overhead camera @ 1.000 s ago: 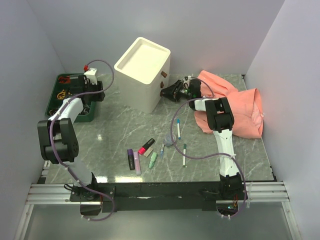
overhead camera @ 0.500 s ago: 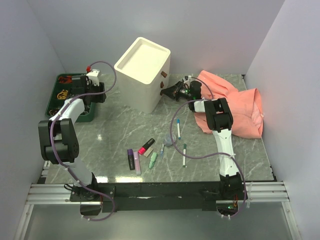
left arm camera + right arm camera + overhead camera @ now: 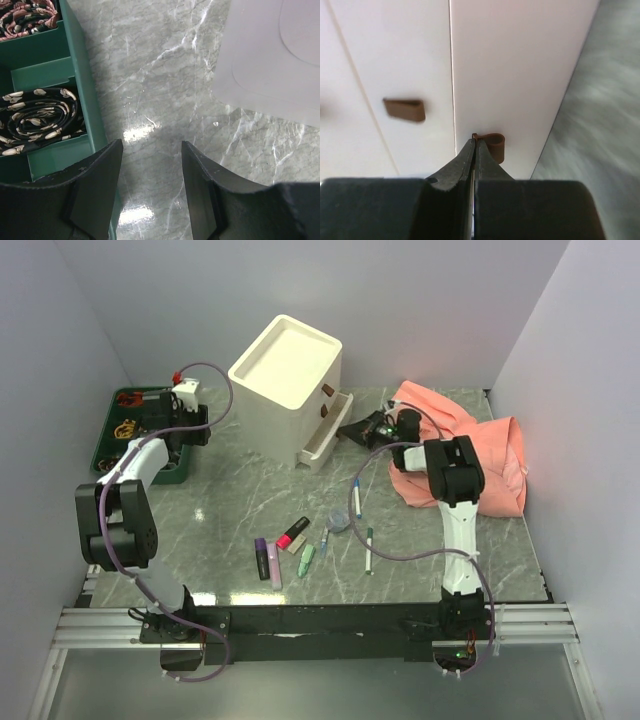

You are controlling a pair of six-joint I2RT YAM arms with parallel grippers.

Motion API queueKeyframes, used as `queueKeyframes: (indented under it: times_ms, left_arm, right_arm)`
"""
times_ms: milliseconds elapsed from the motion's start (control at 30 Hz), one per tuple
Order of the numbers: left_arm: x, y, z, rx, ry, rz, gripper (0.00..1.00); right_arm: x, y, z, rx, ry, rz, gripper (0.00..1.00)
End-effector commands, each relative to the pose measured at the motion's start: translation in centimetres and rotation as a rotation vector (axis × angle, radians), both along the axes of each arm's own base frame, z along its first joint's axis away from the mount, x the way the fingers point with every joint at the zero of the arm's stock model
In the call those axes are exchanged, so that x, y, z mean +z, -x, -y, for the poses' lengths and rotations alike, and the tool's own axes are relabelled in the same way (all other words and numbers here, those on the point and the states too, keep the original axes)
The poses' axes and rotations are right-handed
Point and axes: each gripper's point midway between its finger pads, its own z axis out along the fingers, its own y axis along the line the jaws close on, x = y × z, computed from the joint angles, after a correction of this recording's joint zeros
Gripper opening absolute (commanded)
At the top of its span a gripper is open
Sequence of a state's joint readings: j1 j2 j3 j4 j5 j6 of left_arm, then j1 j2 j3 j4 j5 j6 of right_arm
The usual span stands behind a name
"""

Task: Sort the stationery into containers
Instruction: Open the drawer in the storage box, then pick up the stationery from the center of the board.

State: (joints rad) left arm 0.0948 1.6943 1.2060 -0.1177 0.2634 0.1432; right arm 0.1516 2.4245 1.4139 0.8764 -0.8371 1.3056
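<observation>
The cream-white cabinet (image 3: 285,375) stands at the back. Its lower drawer (image 3: 322,445) is partly pulled out. My right gripper (image 3: 348,430) is shut on that drawer's small brown handle (image 3: 494,146), seen close up in the right wrist view; the upper drawer's handle (image 3: 404,109) sits to the left. The stationery lies on the table in front: purple highlighter (image 3: 261,558), pink highlighter (image 3: 274,565), red-and-black marker (image 3: 293,533), pale green piece (image 3: 307,559), blue-capped pen (image 3: 358,498), green-capped pen (image 3: 368,550), tape roll (image 3: 338,521). My left gripper (image 3: 150,150) hangs open over bare table.
A green tray (image 3: 112,435) with rolled ties stands at the far left, and its wall (image 3: 95,125) is right beside my left fingers. A pink cloth (image 3: 480,460) lies crumpled at the back right, under the right arm.
The right gripper has closed on the lower drawer's handle and drawn the drawer out from the cabinet. The left arm has barely moved.
</observation>
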Motion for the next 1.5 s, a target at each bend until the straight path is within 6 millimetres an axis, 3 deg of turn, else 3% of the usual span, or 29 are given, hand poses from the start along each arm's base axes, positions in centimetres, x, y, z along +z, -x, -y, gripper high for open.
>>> queueKeyframes:
  times_ms: [0,233,467,567,633,733,767,800,867,933,1067,1100,1133,1200,1233,1300,1333,1433,1467]
  left_arm:
    - [3.0,-0.1,0.1,-0.014,-0.028,0.083,0.57]
    - [3.4,0.2,0.1,-0.014,-0.022,0.092,0.57]
    - [3.8,0.9,0.4,-0.019,-0.015,0.102,0.58]
    - [4.0,1.5,0.5,-0.025,-0.016,0.103,0.60]
    - [4.4,2.0,0.7,-0.029,-0.017,0.105,0.63]
    - [4.7,3.1,0.7,-0.009,-0.034,0.104,0.77]
    - [4.8,3.4,0.7,-0.005,-0.035,0.105,0.79]
    - [4.9,3.7,0.8,-0.007,-0.035,0.107,0.86]
    - [5.6,4.5,1.0,-0.007,-0.031,0.124,0.87]
    - [6.0,5.3,1.2,-0.007,-0.023,0.134,0.88]
    - [5.9,7.4,1.7,-0.017,0.007,0.115,0.88]
    - [5.7,8.4,2.2,-0.036,0.016,0.113,0.88]
    - [5.5,8.9,2.3,-0.043,0.014,0.110,0.88]
    - [4.7,10.5,2.4,-0.050,0.009,0.095,0.88]
    - [4.3,11.0,2.5,-0.055,0.005,0.086,0.88]
    - [3.2,12.6,2.8,-0.084,-0.004,0.045,0.86]
    - [2.9,13.2,3.4,-0.125,0.010,0.033,0.85]
    - [2.0,14.7,3.9,-0.145,0.008,-0.006,0.84]
    - [1.9,14.9,4.0,-0.139,0.012,-0.008,0.83]
  right_arm:
    - [3.4,0.4,4.5,-0.027,0.047,0.093,0.00]
    - [4.0,2.1,7.0,-0.038,0.053,0.088,0.00]
    - [3.6,3.6,7.2,-0.012,0.077,0.093,0.00]
    - [4.2,3.4,7.2,0.002,0.107,0.138,0.14]
    - [4.9,3.3,7.3,0.015,0.145,0.180,0.30]
    - [5.8,3.6,7.4,0.057,0.235,0.218,0.45]
    - [5.6,4.3,7.4,0.074,0.259,0.192,0.47]
    - [6.8,4.4,8.9,0.063,0.312,0.263,0.48]
    - [6.7,5.9,9.2,0.093,0.356,0.234,0.52]
    - [7.6,6.8,9.5,0.113,0.432,0.297,0.54]
    - [8.8,10.5,9.6,0.219,0.594,0.431,0.57]
    - [9.1,11.6,8.4,0.265,0.622,0.483,0.57]
    - [8.9,12.7,8.1,0.293,0.655,0.499,0.57]
    - [10.2,14.0,7.3,0.343,0.726,0.644,0.57]
    - [10.0,15.7,5.9,0.412,0.730,0.661,0.57]
    - [10.0,17.1,4.9,0.531,0.830,0.826,0.57]
    - [9.4,19.3,2.9,0.635,0.836,0.869,0.56]
    - [8.8,21.4,1.1,0.772,0.930,1.083,0.55]
    - [8.6,22.3,-0.6,0.837,0.954,1.177,0.54]
